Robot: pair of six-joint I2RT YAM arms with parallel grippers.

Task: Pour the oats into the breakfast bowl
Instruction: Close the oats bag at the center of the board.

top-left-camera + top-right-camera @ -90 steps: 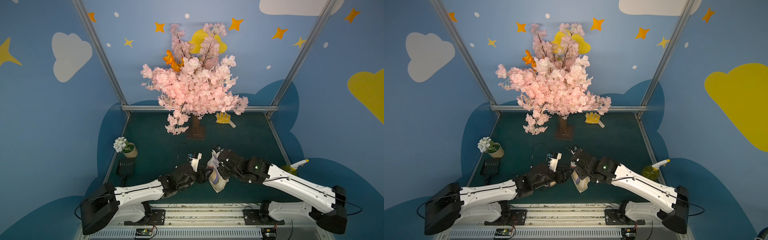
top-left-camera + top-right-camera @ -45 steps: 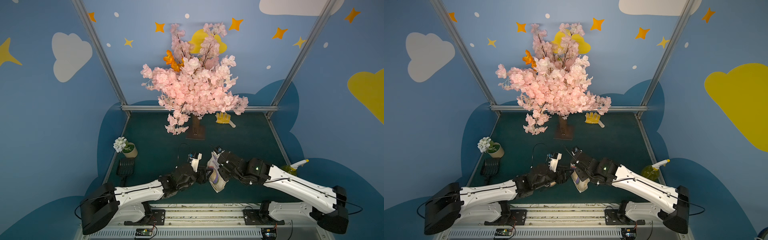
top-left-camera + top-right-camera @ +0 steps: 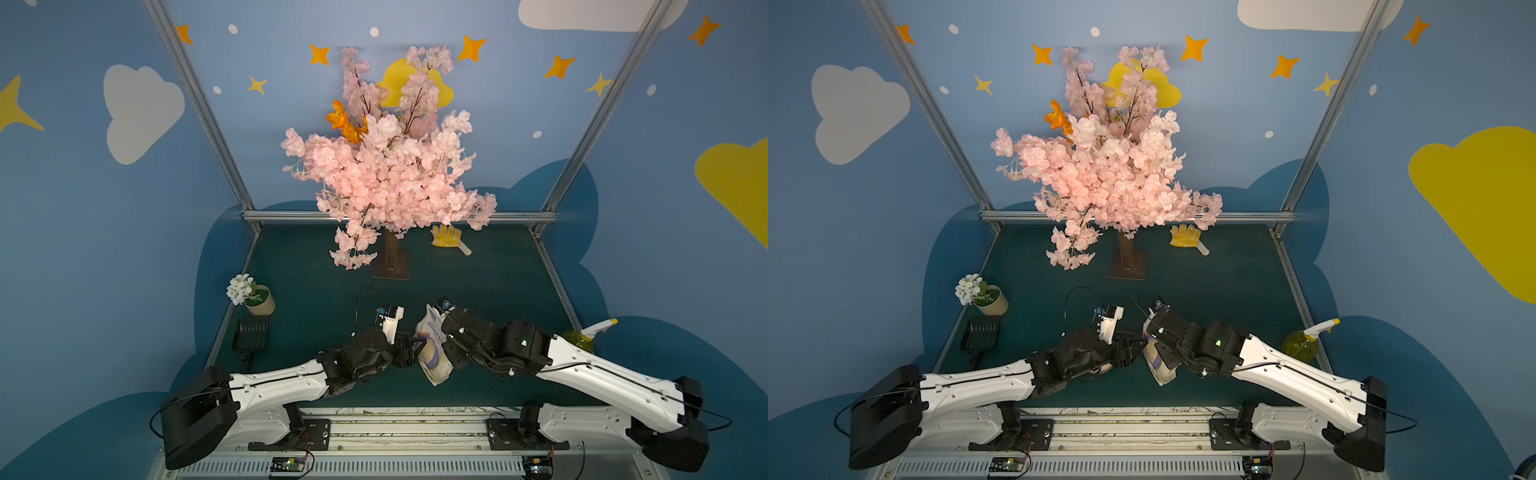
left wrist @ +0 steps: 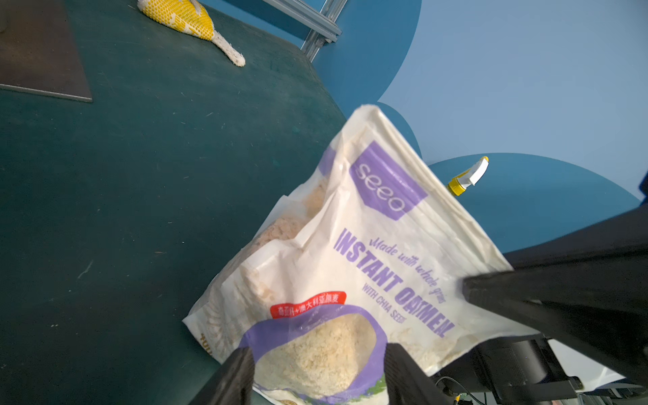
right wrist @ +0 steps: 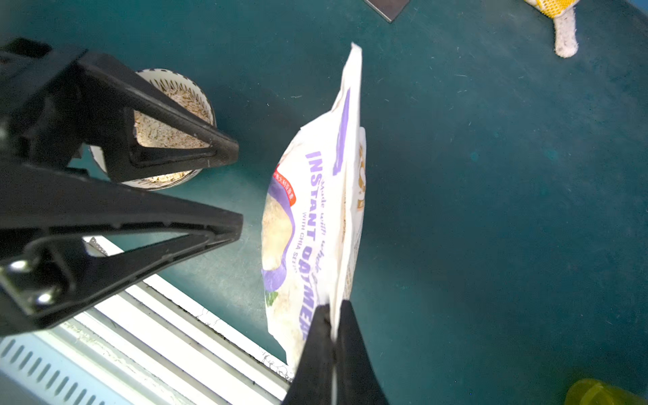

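Note:
The oats bag (image 3: pixel 432 353) (image 3: pixel 1160 370), white with purple print and a clear window of beige flakes, hangs upright just above the green mat near the front middle. My right gripper (image 5: pixel 333 308) (image 3: pixel 446 338) is shut on the bag's (image 5: pixel 315 217) top edge, near a corner. My left gripper (image 4: pixel 319 350) (image 5: pixel 240 187) is open; its fingers (image 4: pixel 242 368) frame the bag's (image 4: pixel 368 252) lower window and stop a little short of it. The breakfast bowl (image 5: pixel 164 129), holding oat flakes, sits on the mat behind the left fingers; my left arm hides it in the top left view and all but a bit of it in the top right view.
A pink blossom tree (image 3: pixel 390 174) on a brown base plate stands at mid-back. A yellow glove (image 3: pixel 446 239) lies beside it. A beige flowerpot (image 3: pixel 259 301) and a black scoop (image 3: pixel 251 336) are at the left edge. A yellow spray bottle (image 3: pixel 582 334) is at the right edge.
The right arm has shifted only slightly. The bag and the left arm stay where they were.

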